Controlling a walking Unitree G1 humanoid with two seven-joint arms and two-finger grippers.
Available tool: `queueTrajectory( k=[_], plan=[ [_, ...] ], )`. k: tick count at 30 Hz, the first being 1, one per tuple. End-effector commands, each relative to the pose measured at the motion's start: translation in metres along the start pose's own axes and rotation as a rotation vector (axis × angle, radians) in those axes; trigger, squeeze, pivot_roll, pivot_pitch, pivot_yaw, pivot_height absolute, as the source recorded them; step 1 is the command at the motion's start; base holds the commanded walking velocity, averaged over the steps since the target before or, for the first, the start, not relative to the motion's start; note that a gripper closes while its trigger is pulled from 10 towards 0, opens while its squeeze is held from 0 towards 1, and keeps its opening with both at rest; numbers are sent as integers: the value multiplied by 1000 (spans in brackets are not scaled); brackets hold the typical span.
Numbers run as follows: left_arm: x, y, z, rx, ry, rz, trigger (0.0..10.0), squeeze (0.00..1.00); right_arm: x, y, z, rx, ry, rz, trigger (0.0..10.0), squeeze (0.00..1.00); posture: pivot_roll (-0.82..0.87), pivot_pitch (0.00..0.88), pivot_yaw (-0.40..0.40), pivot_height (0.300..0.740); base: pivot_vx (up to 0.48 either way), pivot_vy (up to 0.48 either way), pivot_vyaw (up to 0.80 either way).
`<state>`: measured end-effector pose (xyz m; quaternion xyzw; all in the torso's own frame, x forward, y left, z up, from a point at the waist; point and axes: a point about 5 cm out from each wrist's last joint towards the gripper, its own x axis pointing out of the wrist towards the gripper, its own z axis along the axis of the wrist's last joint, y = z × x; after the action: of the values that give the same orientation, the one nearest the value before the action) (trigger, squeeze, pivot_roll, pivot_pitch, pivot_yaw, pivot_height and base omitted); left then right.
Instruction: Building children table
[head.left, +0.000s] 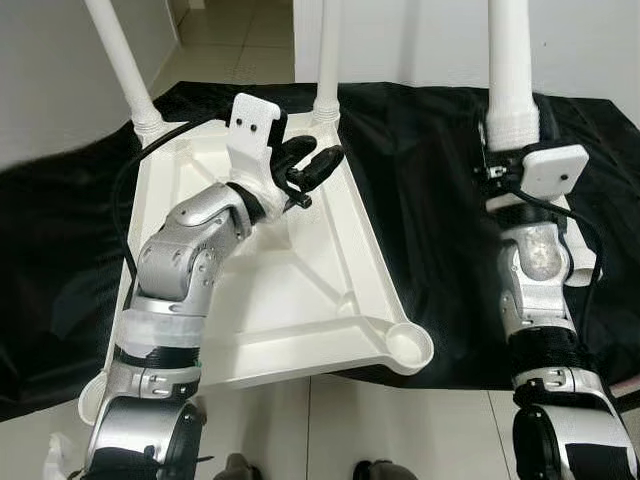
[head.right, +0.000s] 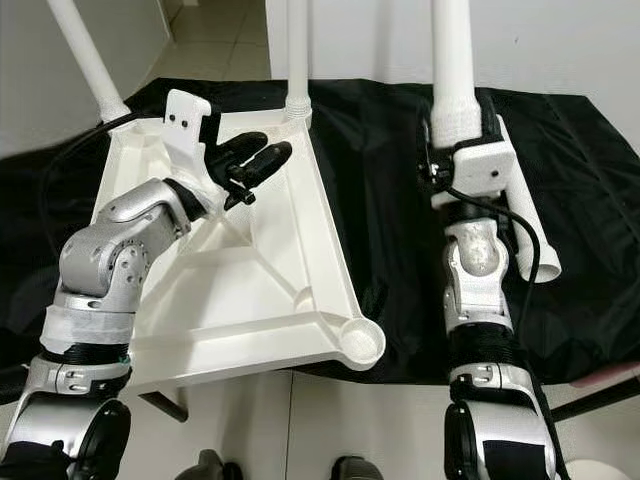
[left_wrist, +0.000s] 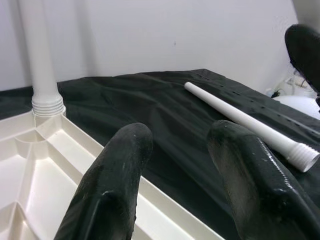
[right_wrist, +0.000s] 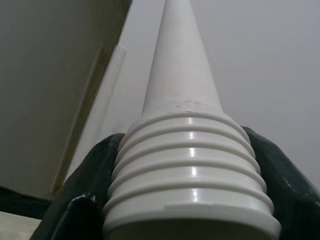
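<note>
Two legs (head.left: 325, 55) are already screwed into the tabletop (head.left: 300, 290) — a third leg (head.left: 508, 70) is gripped by the right claw (head.left: 512, 140), the left claw (head.left: 310, 165) hangs open, one leg (left_wrist: 250, 122) left lying.

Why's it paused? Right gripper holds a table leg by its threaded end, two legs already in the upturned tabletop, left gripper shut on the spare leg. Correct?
Not quite: the left gripper is open and empty, hovering over the tabletop. The left wrist view shows the spare leg lying apart on the black cloth. The rest stands: right gripper grips a leg's threaded end.

Black cloth (head.left: 430, 200) covers the work surface — white wall (head.left: 600, 50) behind, pale tiled floor (head.left: 230, 35) beyond and below. Even light.
</note>
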<state>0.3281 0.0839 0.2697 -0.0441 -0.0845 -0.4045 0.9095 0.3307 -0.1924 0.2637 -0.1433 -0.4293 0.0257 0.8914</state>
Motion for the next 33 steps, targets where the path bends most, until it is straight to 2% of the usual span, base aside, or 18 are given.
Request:
queueTrajectory(
  k=[1, 4, 5, 6, 7, 12, 13, 16, 24, 27, 31, 33],
  plan=[
    [2, -13, 8, -37, -2, -212, 10000, 0, 1, 8, 11, -13, -56, 63, 10000, 0, -76, 54, 64, 740, 0, 0, 0],
    [2, -13, 8, -37, -2, -212, 10000, 0, 1, 8, 11, -13, -56, 63, 10000, 0, -76, 54, 64, 740, 0, 0, 0],
    [2, -16, 13, -64, -14, -264, 10000, 98, 1, 14, 14, -10, -71, 97, 10000, 0, -76, 54, 64, 740, 0, 0, 0],
    [2, -18, 19, -122, -30, -312, 10000, 1000, -1, 20, 16, -14, -79, 132, 10000, 0, -78, 54, 59, 740, 0, 0, 0],
    [0, -19, 25, -162, -52, -362, 10000, 1000, -4, 24, 17, -12, -78, 159, 10000, 0, -78, 54, 57, 740, 0, 0, 0],
    [-2, -21, 33, -197, -59, -426, 10000, 1000, -12, 34, 16, 12, -58, 202, 10000, 0, -78, 56, 52, 740, 0, 0, 0],
    [-1, -22, 34, -231, -35, -432, 10000, 0, -18, 41, 17, 58, -41, 223, 10000, 0, -76, 58, 49, 740, 0, 0, 0],
    [0, -23, 37, -267, -27, -450, 10000, 0, -26, 50, 17, 75, -31, 255, 10000, 0, -76, 59, 47, 740, 0, 0, 0],
    [0, -21, 41, -291, -23, -462, 10000, 0, -36, 59, 18, 84, -13, 295, 10000, 0, -82, 60, 52, 740, 0, 0, 0],
    [4, -20, 37, -369, -5, -430, 10000, 0, -43, 66, 19, 78, -10, 325, 10000, 0, -83, 60, 56, 740, 0, 0, 0],
    [8, -18, 34, -381, 19, -401, 10000, 0, -47, 70, 21, 73, -7, 343, 10000, 0, -86, 60, 58, 740, 0, 0, 0],
    [11, -14, 34, -423, 21, -377, 10000, 0, -52, 75, 21, 67, -8, 371, 10000, 0, -85, 62, 60, 740, 0, 0, 0]
  ],
)
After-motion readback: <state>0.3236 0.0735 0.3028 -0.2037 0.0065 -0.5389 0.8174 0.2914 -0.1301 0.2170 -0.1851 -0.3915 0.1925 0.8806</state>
